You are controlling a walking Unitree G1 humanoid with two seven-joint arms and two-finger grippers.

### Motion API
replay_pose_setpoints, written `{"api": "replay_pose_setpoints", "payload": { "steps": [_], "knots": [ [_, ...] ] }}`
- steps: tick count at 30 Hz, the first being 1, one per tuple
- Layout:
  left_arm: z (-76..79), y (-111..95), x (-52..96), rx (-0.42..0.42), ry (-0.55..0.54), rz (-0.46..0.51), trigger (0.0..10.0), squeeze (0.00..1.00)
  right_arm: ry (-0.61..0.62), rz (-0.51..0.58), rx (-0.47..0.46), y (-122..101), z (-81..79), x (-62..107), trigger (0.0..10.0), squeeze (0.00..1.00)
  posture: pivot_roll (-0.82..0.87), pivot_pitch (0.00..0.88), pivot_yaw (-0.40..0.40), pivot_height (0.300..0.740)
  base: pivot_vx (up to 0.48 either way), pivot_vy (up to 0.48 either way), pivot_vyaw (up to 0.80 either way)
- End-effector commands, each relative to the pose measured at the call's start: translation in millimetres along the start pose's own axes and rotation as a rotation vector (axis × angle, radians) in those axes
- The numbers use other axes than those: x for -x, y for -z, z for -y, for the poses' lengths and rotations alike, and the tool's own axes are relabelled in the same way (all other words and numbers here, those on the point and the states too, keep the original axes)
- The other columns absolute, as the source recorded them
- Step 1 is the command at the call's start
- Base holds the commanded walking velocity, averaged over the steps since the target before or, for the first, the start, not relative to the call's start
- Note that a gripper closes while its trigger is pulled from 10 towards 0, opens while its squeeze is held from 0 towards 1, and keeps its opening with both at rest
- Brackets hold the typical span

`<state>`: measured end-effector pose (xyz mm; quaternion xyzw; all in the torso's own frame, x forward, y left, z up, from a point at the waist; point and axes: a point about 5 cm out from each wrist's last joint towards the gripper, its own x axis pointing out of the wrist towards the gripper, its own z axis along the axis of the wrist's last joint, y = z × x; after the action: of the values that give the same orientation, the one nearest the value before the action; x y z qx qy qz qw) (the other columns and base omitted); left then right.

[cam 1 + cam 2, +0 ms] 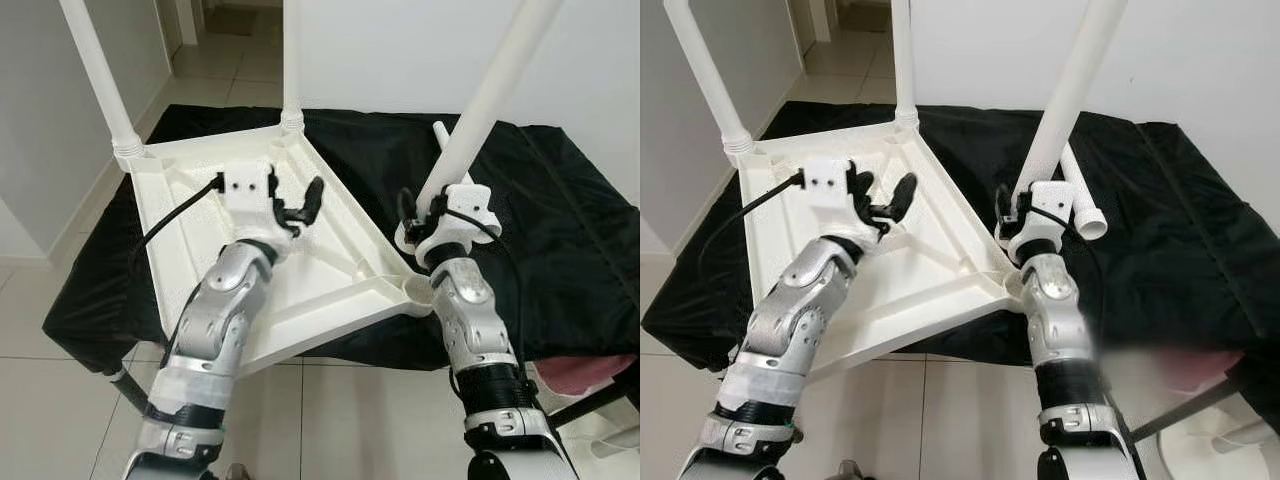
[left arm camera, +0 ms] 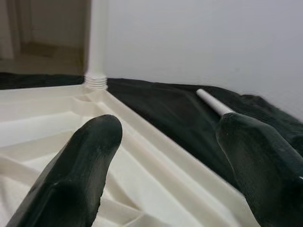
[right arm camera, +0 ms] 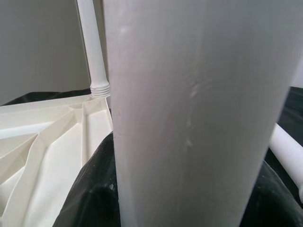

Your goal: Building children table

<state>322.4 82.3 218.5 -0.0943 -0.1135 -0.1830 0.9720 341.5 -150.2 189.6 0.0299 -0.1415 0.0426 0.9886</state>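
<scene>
The white table top (image 1: 200, 215) lies upside down on a black cloth. Two white legs stand screwed into its far corners, one at the left (image 1: 100, 80) and one at the middle (image 1: 292, 60). Over the underside hovers my left gripper (image 1: 298, 202), open, its fingers (image 2: 80, 170) holding nothing. My right gripper (image 1: 425, 215) is shut on a third leg (image 1: 490, 90), which leans up to the right. It hangs just above the near right corner socket (image 1: 415, 290). The leg's lower end is hidden behind that gripper. A loose leg (image 1: 1080, 195) lies on the cloth beyond.
The black cloth (image 1: 560, 220) covers a low surface that ends near my body, with tiled floor (image 1: 330, 420) below. A white wall runs behind and a hallway opens at the far left. Something pink (image 1: 580, 375) sits at the lower right.
</scene>
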Motion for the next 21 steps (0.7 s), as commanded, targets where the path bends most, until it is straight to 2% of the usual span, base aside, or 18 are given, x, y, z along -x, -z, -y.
{"api": "replay_pose_setpoints", "payload": {
  "steps": [1,4,10,13,16,21],
  "knots": [
    [5.2,1.5,2.0,-0.026,0.069,0.0,10.0,0.0,-0.007,0.011,0.0,-3.4,-1.3,0.3,10.0,0.0,-0.01,0.0,-0.027,0.74,0.0,0.0,0.0],
    [-2.0,10.0,9.2,-0.051,0.021,-0.027,10.0,0.0,-0.003,0.006,0.003,1.0,-1.1,9.1,10.0,0.0,-0.02,0.0,-0.014,0.74,0.0,0.0,0.0],
    [-5.5,23.4,19.6,-0.06,0.033,-0.062,10.0,0.0,0.005,-0.002,0.033,4.9,1.6,20.0,10.0,0.0,-0.02,0.0,-0.01,0.74,0.0,0.0,0.0],
    [-9.1,30.6,30.8,-0.13,0.032,-0.08,10.0,0.0,0.008,-0.037,0.042,11.2,1.4,30.0,10.0,0.0,-0.02,0.0,-0.01,0.74,0.0,0.0,0.0],
    [-10.5,32.9,37.2,-0.141,0.048,-0.083,10.0,0.0,0.007,-0.05,0.035,13.9,-0.5,33.9,10.0,0.0,-0.02,0.0,-0.006,0.74,0.0,0.0,0.0],
    [-4.5,42.0,49.6,-0.159,0.154,-0.125,10.0,0.0,-0.001,-0.04,0.037,12.8,1.3,37.0,10.0,0.0,-0.02,0.0,-0.004,0.74,0.0,0.0,0.0]
  ]
}}
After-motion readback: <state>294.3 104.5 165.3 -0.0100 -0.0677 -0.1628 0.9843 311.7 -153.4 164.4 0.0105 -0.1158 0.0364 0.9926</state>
